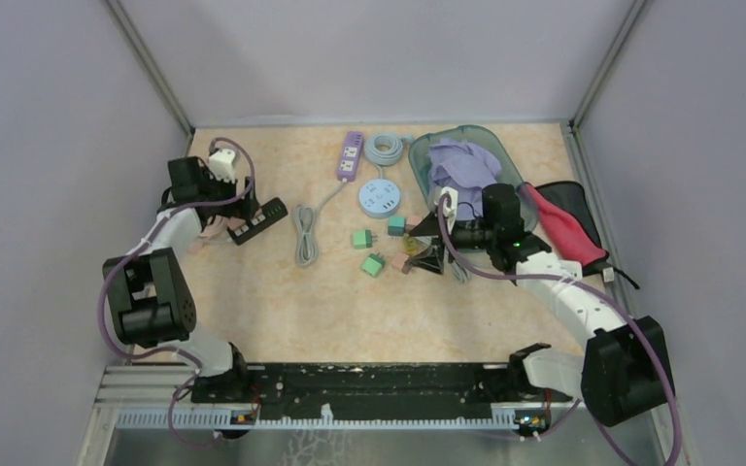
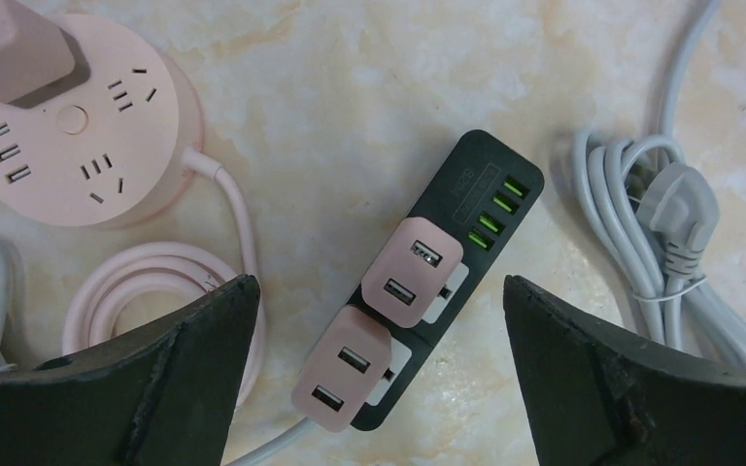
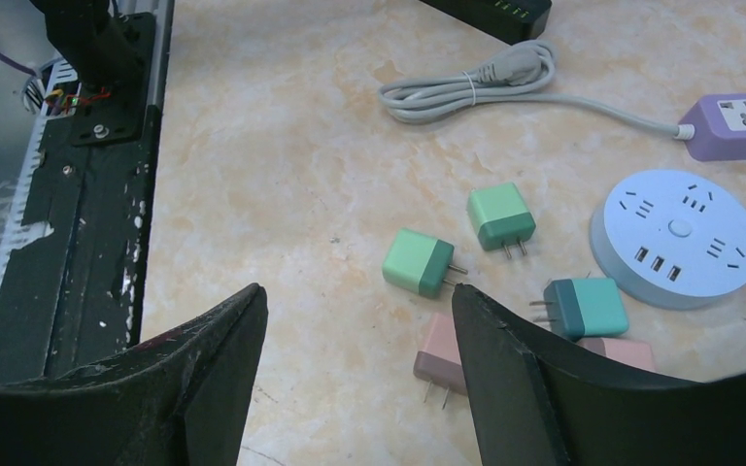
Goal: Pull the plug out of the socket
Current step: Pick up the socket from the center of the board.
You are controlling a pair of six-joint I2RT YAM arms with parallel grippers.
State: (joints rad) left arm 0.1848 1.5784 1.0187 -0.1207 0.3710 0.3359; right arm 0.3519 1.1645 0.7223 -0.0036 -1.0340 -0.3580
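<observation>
Where lilac walls [image 1: 350,49] close in, marbled tabletop [image 1: 282,301], plugs [image 1: 361,238].

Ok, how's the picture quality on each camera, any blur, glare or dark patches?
Top external: even soft light on the table, no glare, small items lack detail. Left wrist: black power strip sharp; left fingers dark and soft near the lens. Right wrist: green adapter crisp, right fingers dark foreground shapes.
</observation>
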